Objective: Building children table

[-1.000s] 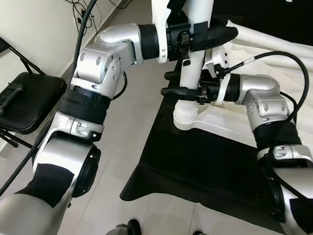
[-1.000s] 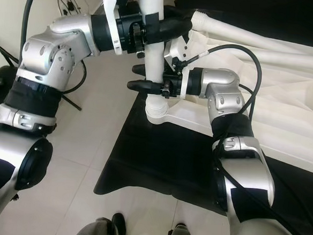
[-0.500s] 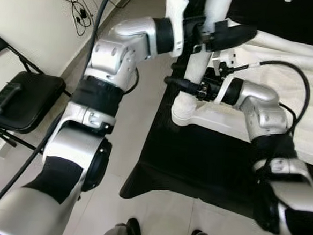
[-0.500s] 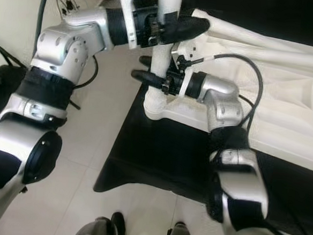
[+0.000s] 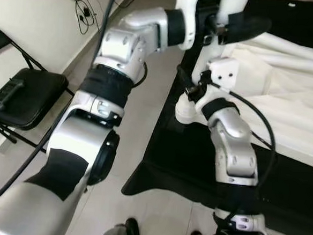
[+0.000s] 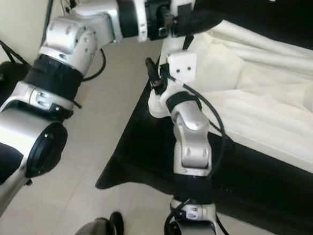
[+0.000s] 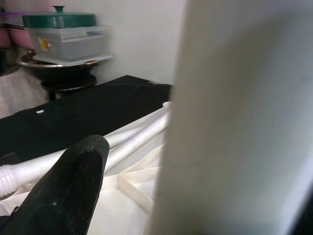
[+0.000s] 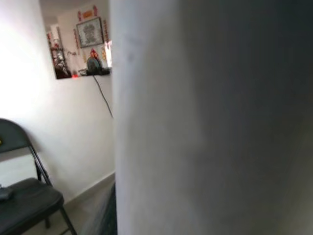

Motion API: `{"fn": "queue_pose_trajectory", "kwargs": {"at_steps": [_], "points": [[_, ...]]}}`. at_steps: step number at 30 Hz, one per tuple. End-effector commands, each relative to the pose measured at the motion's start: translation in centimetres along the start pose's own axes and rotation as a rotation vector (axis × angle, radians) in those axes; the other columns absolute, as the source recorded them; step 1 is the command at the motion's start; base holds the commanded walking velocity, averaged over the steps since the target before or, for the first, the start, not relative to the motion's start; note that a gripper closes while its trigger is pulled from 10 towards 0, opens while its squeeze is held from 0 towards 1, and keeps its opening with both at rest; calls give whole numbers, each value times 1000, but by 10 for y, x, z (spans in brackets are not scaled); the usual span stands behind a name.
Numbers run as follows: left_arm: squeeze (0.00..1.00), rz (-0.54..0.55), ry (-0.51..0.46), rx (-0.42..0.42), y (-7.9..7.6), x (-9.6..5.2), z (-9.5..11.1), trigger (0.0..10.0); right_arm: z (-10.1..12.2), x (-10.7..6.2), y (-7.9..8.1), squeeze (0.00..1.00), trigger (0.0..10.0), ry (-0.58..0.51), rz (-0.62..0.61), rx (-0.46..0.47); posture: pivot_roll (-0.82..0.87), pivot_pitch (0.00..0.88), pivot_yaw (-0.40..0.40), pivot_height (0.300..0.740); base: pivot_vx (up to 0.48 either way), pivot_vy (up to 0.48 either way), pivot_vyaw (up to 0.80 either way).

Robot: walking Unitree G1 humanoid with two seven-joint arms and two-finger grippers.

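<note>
Black folding chair [image 5: 24,95], remote [image 5: 5,94] on its seat, wall cables [image 5: 84,5], green-lidded container [image 7: 66,36]

Left gripper [image 5: 227,27] high, right gripper [image 5: 193,88] below.

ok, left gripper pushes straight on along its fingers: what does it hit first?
The left gripper is already around the white leg, so that blocks it first. In the left wrist view the leg sits close beside the finger; past it lie white table parts on black cloth. Depth unclear.
</note>
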State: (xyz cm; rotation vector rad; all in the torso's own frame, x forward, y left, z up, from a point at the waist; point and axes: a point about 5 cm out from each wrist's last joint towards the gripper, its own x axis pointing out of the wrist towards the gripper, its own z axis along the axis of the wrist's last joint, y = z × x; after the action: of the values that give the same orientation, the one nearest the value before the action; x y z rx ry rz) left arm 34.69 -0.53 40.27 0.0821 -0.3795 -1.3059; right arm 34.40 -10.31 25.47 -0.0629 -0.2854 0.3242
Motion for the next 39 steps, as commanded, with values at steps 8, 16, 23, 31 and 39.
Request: {"fn": "queue_pose_trajectory", "kwargs": {"at_steps": [8, 16, 23, 31, 39], "points": [[0, -141, -7, 40, -31, 10, -1, 10000, -33, 2, 36, 0, 0, 192, 128, -37, -37, 246, 73, 740, 0, 0, 0], [0, -113, 41, 50, -12, -21, -21, 10000, -22, -4, 45, 0, 0, 180, 104, -69, -40, 248, 69, 740, 0, 0, 0], [0, -76, 85, 63, -5, -41, -31, 4980, -17, -4, 53, 0, 0, 157, 191, -108, -43, 242, 66, 740, 0, 0, 0], [0, -63, 83, 64, -3, -45, -32, 0, -17, -5, 52, 0, 0, 168, 186, -99, -45, 238, 68, 740, 0, 0, 0], [0, -7, 81, 114, 6, -50, -31, 0, -17, -7, 51, 0, 0, 177, 190, -106, -46, 234, 65, 740, 0, 0, 0]]}}
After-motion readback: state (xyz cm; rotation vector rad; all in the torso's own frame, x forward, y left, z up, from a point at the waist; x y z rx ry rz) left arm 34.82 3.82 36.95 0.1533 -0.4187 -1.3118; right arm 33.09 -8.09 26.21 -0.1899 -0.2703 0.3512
